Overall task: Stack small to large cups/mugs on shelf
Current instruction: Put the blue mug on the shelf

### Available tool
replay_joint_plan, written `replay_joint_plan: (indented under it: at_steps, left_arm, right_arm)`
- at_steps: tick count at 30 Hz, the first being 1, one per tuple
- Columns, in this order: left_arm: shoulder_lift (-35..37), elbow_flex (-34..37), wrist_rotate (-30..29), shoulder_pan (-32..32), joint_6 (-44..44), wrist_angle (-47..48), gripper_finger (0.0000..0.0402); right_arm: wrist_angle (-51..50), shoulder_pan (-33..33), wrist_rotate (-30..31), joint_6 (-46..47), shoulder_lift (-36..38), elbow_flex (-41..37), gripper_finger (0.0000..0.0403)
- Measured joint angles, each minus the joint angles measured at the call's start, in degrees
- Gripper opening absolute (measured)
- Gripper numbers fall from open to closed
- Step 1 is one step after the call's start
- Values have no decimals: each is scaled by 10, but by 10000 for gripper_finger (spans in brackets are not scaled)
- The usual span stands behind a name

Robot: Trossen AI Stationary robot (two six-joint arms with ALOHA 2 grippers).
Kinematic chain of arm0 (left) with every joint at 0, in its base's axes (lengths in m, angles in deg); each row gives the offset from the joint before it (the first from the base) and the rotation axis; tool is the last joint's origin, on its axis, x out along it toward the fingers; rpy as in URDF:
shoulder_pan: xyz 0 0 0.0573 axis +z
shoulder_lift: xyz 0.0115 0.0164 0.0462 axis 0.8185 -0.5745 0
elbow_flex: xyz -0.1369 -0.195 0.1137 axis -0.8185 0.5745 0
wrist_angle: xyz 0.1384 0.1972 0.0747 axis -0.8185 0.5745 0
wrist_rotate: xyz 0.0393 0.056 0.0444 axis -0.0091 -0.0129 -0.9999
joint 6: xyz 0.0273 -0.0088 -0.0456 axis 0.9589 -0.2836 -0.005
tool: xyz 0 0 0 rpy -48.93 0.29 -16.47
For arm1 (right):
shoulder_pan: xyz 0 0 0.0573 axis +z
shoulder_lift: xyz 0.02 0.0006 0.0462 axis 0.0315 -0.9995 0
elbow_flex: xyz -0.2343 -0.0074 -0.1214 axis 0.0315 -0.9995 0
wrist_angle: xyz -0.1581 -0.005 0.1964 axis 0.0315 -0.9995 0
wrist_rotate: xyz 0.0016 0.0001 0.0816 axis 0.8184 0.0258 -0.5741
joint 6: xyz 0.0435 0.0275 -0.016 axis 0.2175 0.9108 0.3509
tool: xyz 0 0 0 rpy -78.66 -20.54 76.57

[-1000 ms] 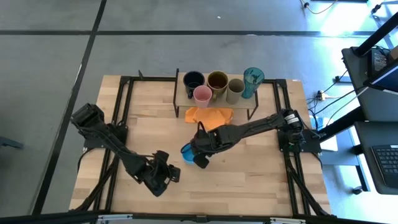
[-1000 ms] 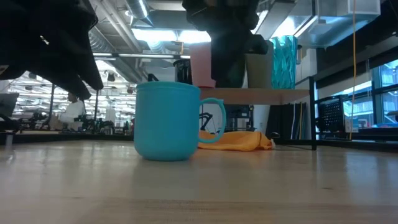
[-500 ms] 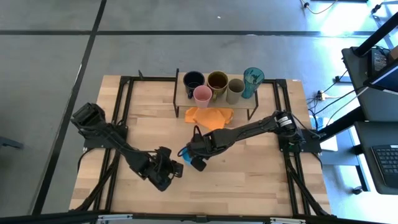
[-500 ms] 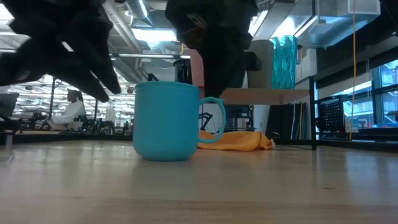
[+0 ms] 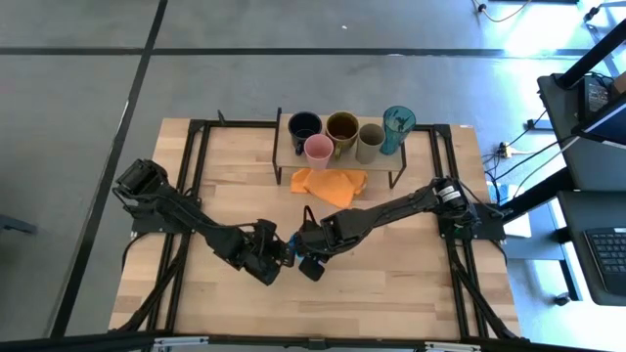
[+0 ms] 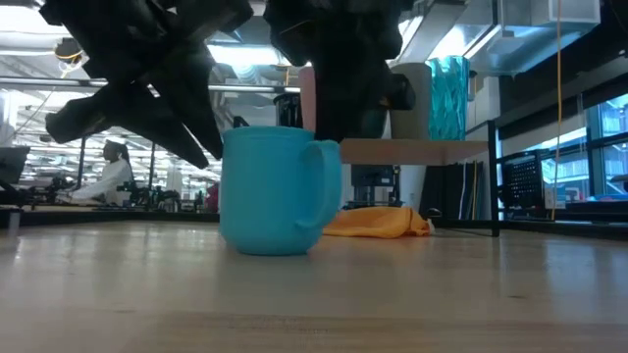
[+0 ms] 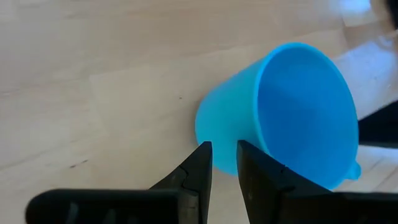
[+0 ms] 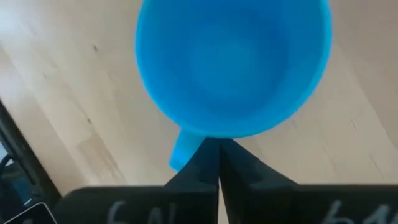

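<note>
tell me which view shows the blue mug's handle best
The low view: the light blue mug's whole handle shows at its right. The right wrist view shows only a stub of the handle beside the shut right gripper, the left wrist view only a tip; the high view barely shows the mug.

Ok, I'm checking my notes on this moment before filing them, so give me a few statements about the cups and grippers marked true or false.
1. The blue mug stands upright on the table. True.
2. The pink cup lies on the orange cloth. False: it stands on the shelf.
3. The right gripper is shut. True.
4. The left gripper holds the blue mug off the table. False: its fingers are slightly apart beside the mug.
5. Five cups stand on the shelf. True.
</note>
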Motion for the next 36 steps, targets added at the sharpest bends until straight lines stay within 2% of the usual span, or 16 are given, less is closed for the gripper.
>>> replay_joint_plan:
  at_steps: [13, 21, 30, 36]
  left_arm:
    - [0, 0, 4, 15, 17, 9, 69]
    - [0, 0, 3, 23, 33, 12, 69]
    - [1, 0, -3, 29, 47, 20, 69]
    - [20, 0, -36, 29, 47, 72, 69]
  right_arm:
    - [61, 7, -24, -12, 0, 0, 24]
    - [62, 9, -29, -16, 0, 0, 25]
    - [57, 26, -71, -28, 2, 0, 25]
    - [37, 32, -39, -42, 2, 30, 26]
